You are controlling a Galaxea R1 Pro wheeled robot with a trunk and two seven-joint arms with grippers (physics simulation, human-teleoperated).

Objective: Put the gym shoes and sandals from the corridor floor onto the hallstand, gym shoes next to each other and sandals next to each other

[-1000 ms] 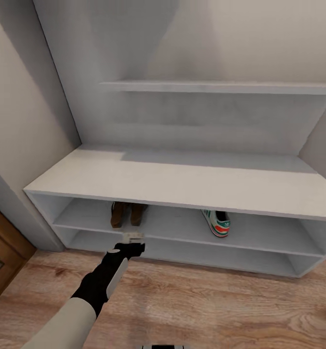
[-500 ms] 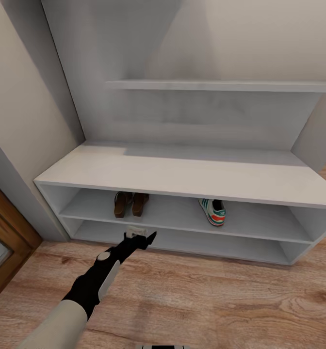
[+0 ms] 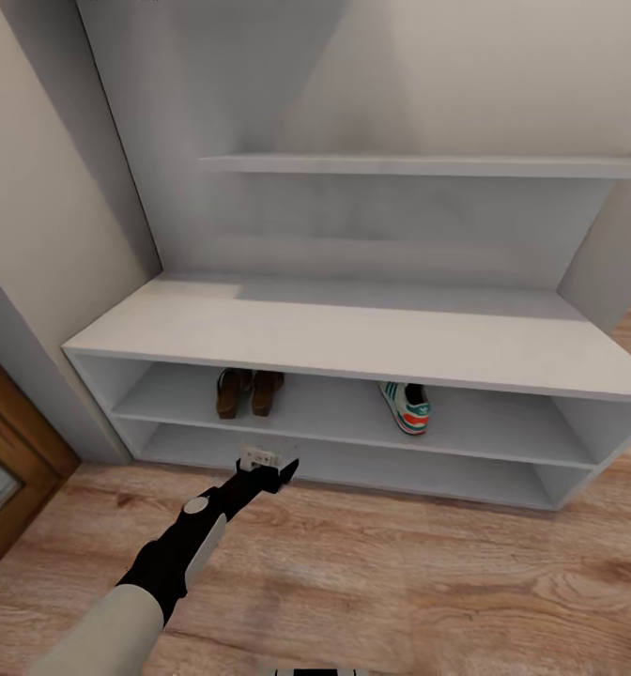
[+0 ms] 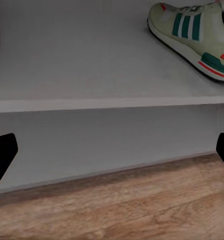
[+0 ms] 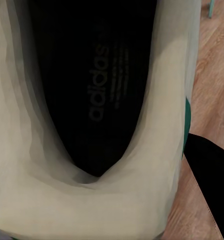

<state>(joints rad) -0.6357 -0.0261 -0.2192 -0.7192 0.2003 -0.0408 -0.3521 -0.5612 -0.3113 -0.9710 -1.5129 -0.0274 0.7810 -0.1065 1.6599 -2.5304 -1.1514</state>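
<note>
The left gripper [image 3: 270,462] has drawn slightly back from the hallstand [image 3: 353,343], fingers spread and empty. Two sandals [image 3: 248,392] and one gym shoe [image 3: 405,407] sit unmoved on its upper shelf. The right gripper's state cannot be told, though a second gym shoe [image 5: 92,115] sits close before its camera.

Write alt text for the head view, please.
A white rack holds two sandals side by side and one gym shoe on its upper shelf. The left end effector, open and empty, hovers over the wood floor in front.
</note>
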